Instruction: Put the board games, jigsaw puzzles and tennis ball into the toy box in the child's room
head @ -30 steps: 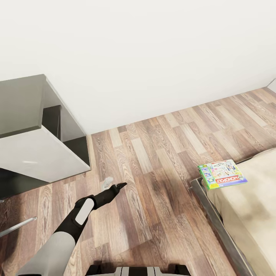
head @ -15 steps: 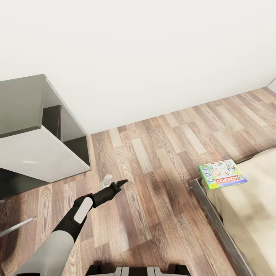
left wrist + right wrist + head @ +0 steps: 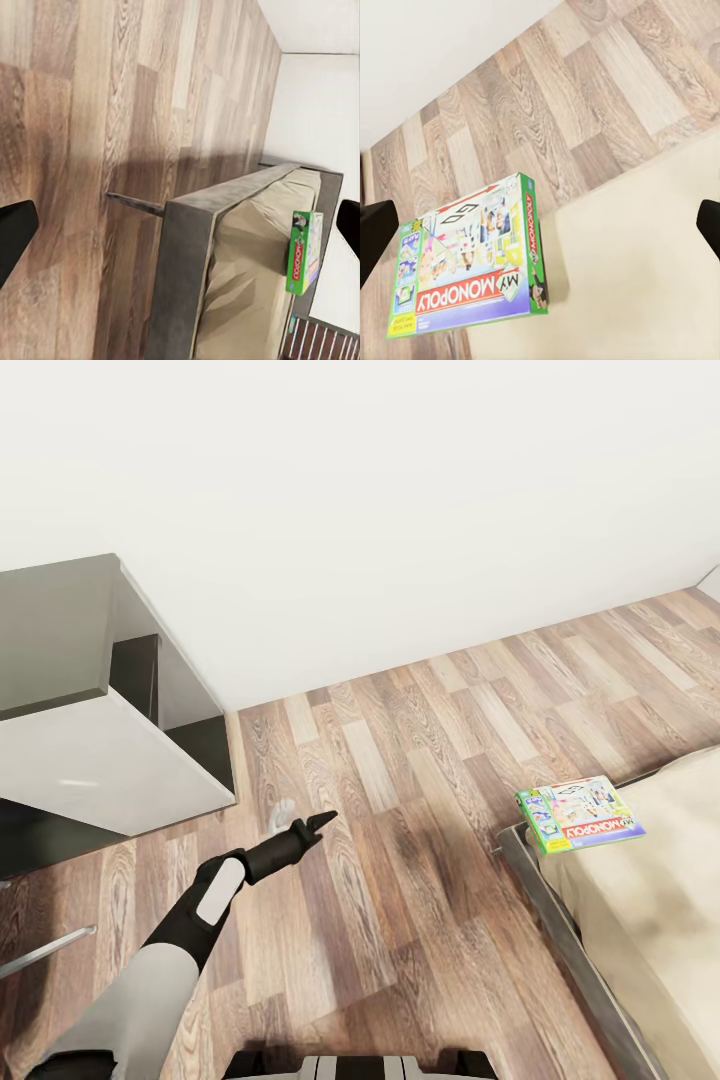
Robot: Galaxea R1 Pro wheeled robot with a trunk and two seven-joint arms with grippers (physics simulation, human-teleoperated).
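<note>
Between the earlier frames and now our left gripper crept forward, open and empty, while the right gripper, also spread empty, faced the green-edged board game on the bed corner, awaiting a grasp.

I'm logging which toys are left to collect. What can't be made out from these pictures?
- Bed: head view's right and bottom edges cut it off, so any second game there is out of frame.
- Desk: head view's left edge crops it; its top is only partly in view.
- Board game: left wrist view shows it edge-on, lid unreadable.
</note>
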